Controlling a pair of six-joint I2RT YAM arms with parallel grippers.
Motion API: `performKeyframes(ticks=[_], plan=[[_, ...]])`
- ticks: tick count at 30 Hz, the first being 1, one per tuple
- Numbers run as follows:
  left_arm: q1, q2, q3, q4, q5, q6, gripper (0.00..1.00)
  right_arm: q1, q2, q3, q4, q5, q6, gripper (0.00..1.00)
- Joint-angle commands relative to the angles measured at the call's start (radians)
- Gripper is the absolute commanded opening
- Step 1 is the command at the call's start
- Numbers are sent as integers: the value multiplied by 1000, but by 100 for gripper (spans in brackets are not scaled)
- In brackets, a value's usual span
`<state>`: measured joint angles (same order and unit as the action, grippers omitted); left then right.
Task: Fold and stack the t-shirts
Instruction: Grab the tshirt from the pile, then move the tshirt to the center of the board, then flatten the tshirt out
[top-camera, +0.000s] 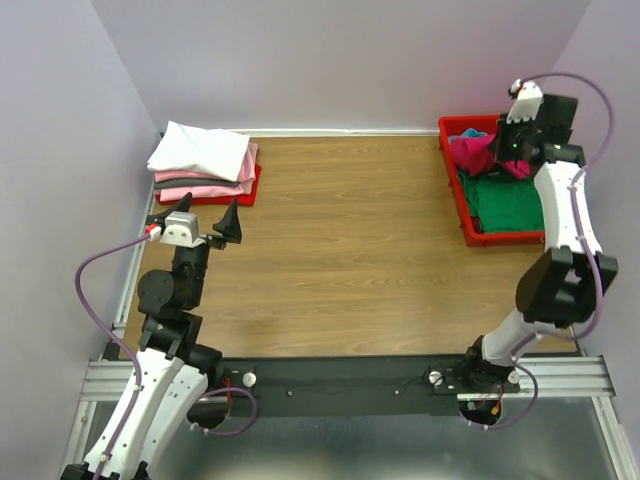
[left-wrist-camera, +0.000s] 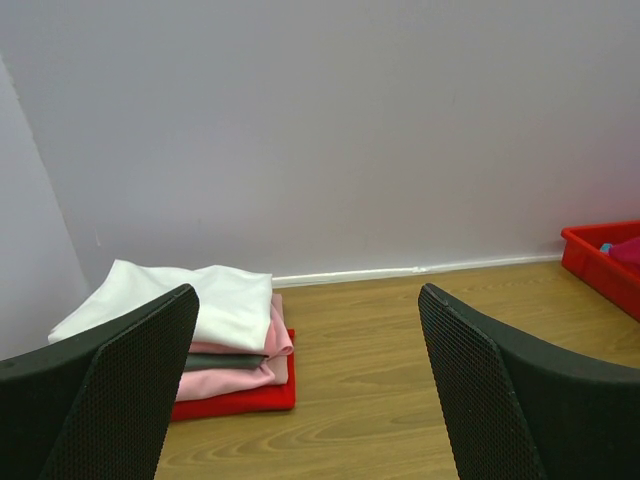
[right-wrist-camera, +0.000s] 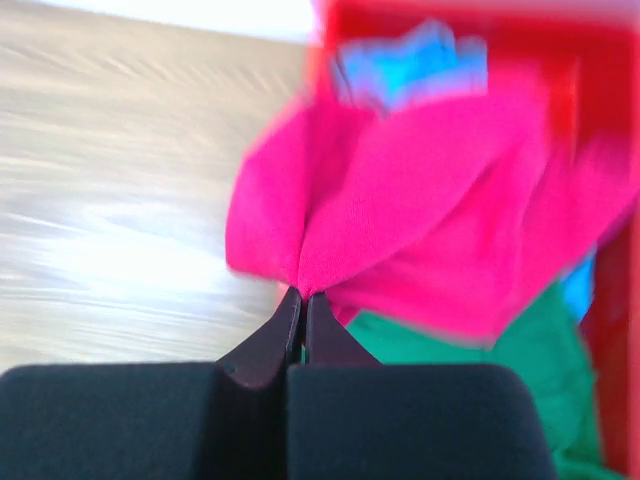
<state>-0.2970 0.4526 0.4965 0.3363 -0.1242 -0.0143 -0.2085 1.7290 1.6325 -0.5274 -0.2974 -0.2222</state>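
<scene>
My right gripper (right-wrist-camera: 303, 293) is shut on a fold of the crimson-pink t-shirt (right-wrist-camera: 420, 190) and holds it above the red tray (top-camera: 458, 190) at the back right. A green t-shirt (top-camera: 510, 205) and a teal one (right-wrist-camera: 405, 70) lie in that tray. In the top view the right gripper (top-camera: 508, 150) is over the tray's far end. A stack of folded t-shirts, white (top-camera: 200, 150) on top, then pale pink (top-camera: 205, 187) and grey, rests on a red piece at the back left; it shows in the left wrist view (left-wrist-camera: 215, 315). My left gripper (top-camera: 195, 222) is open and empty, just in front of that stack.
The wooden table (top-camera: 340, 240) lies between the stack and the tray. Purple walls (left-wrist-camera: 320, 130) close in the back and sides. A black rail (top-camera: 340, 375) runs along the near edge by the arm bases.
</scene>
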Motion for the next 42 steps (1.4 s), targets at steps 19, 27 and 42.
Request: performKeyframes(ticks=[19, 27, 42], plan=[[-8, -9, -9, 24, 35, 39, 96, 303, -322, 184, -114, -743, -2, 1], [-8, -9, -13, 26, 69, 45, 96, 446, -394, -314, -89, -487, -163, 60], [-16, 274, 91, -293, 551, -495, 93, 367, -552, -806, 3, -583, -344, 93]])
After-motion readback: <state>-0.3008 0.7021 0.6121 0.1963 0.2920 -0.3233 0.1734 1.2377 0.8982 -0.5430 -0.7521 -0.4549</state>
